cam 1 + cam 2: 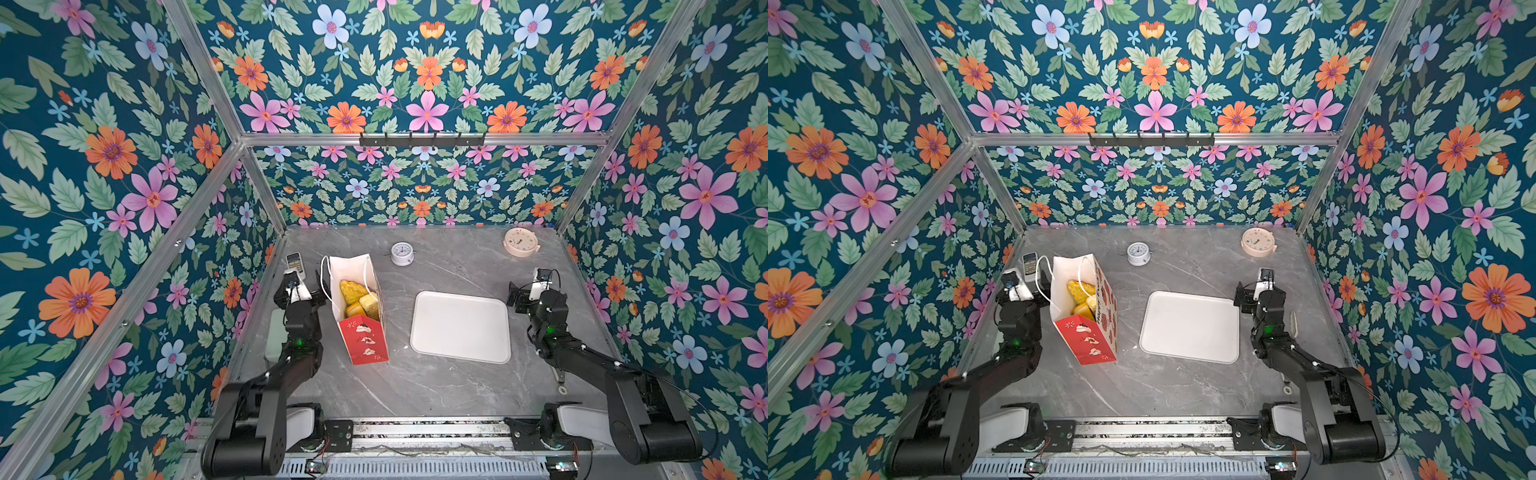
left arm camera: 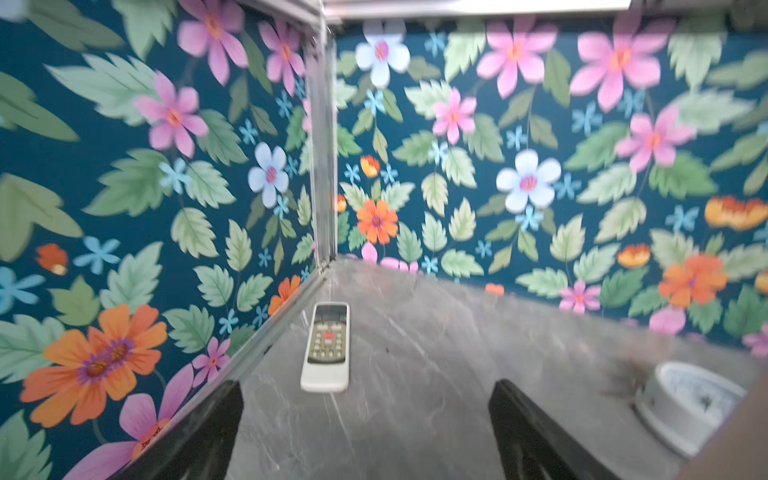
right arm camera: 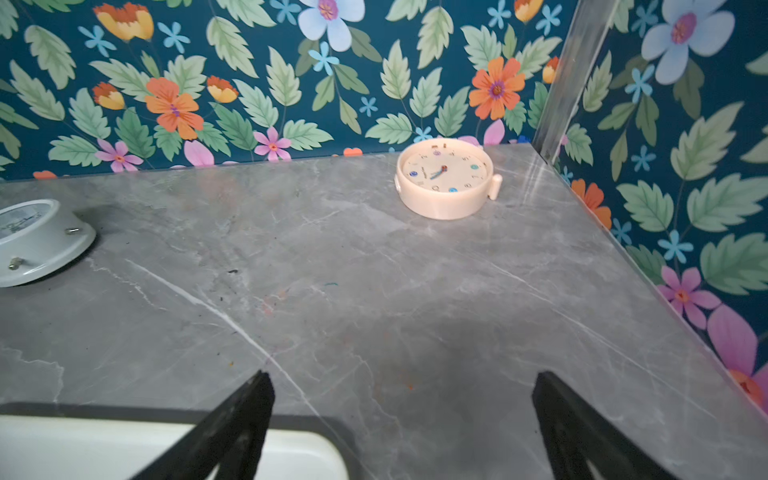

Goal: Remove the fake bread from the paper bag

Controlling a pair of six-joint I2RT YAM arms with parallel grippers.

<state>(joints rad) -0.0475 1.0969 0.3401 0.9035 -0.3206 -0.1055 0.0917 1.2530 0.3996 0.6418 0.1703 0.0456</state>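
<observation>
Left wrist view gives you the left claw (image 2: 368, 385) spread wide with nothing between its fingers, looking over a remote (image 2: 326, 347) that lies on the table (image 2: 436, 415). In both top views that claw sits left of centre, just beside the left wall of the bag (image 1: 363, 338); I cannot tell whether it touches the cord handle there. The bag stands on its base with its mouth open upward, so you can look straight in, and the bread (image 1: 353, 293) is all inside it: a few yellow pieces are piled against the white lining, and any others are hidden. Standing like that, the bag probably suits a reach from above, but it is tall, narrow and light, so a claw beside its wall looks well placed to steady it. A white tray (image 1: 459, 326) lies bare to the right of the bag, near it, and is likely the drop spot. The right claw (image 3: 402, 374) is also wide and holds nothing; it hangs at the tray's right edge, well apart from the bag. A grey dial (image 1: 402, 252) and a pink clock (image 1: 520, 242) lie farther up the frame, out of the way. No bread is out yet.
</observation>
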